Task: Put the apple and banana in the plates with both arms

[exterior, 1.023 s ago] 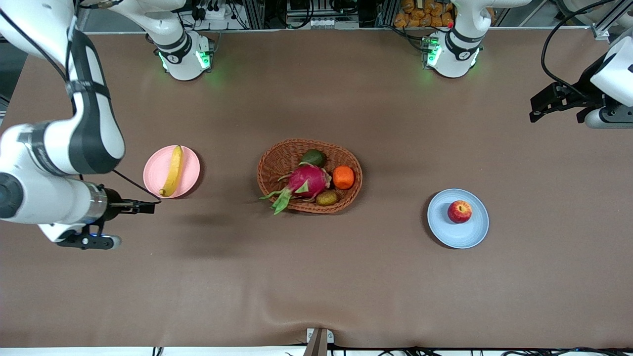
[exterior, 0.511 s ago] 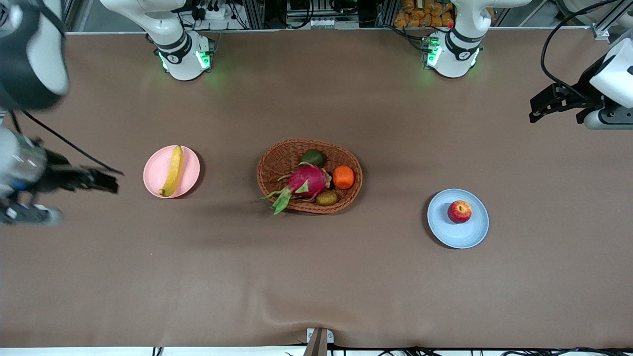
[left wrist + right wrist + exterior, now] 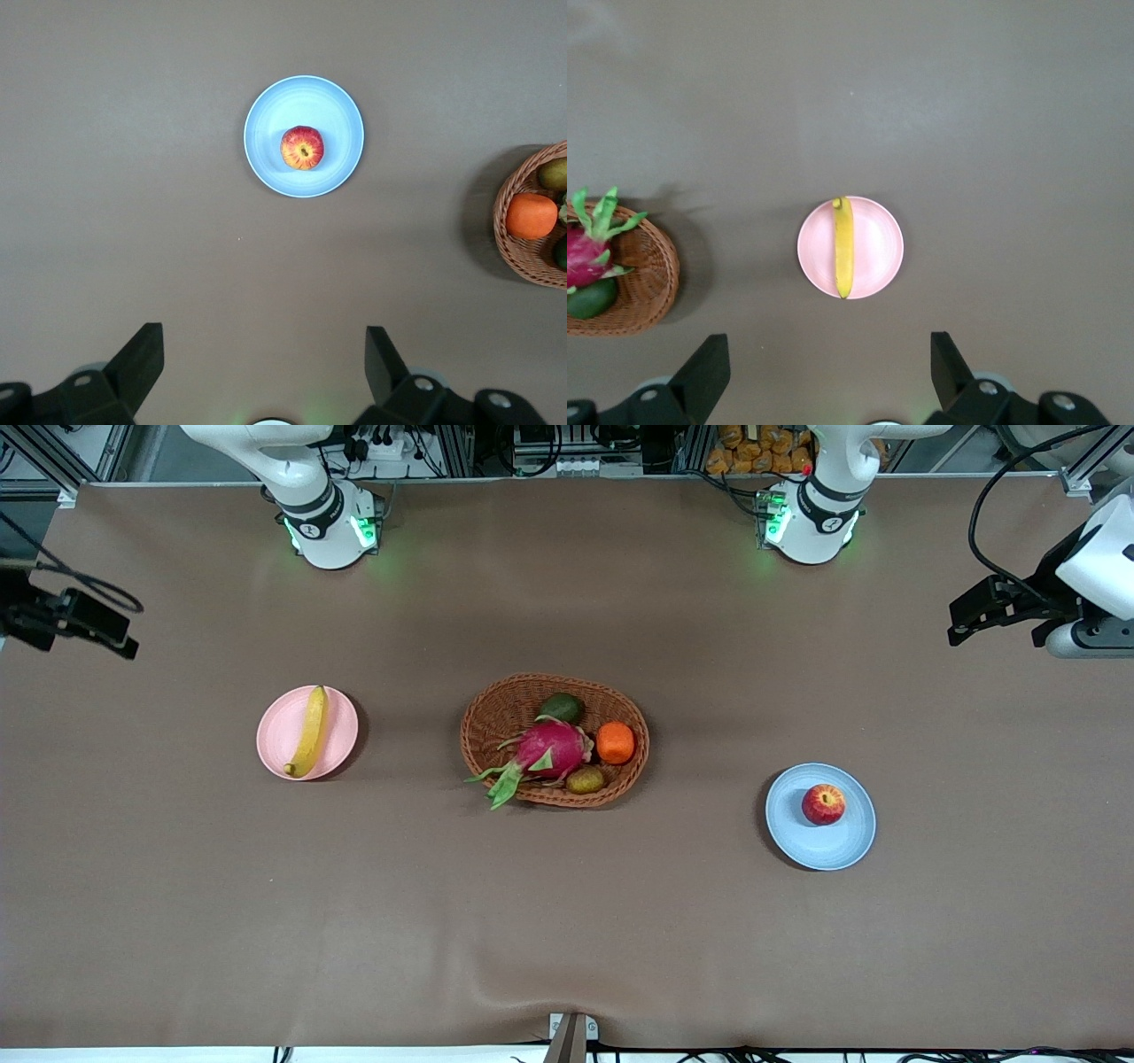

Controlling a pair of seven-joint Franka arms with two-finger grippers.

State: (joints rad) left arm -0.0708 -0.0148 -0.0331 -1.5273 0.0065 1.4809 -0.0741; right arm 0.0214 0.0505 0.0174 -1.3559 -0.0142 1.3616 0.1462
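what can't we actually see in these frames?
- Front view: right pincer sits at the picture's edge, its arm cut off.
- Left pincer: arm cut off at the other edge.
- Wrist views: basket cut by the edge; only part of its fruit shows.
- Pink plate under the banana and blue plate under the apple: contact hidden.

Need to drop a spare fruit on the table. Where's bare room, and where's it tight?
Free: the wide brown strip of table nearer the front camera than both plates; the gaps between wicker basket and pink plate, and between basket and blue plate. Crowded: the basket, full of fruit; banana spans the pink plate, apple sits on the blue.
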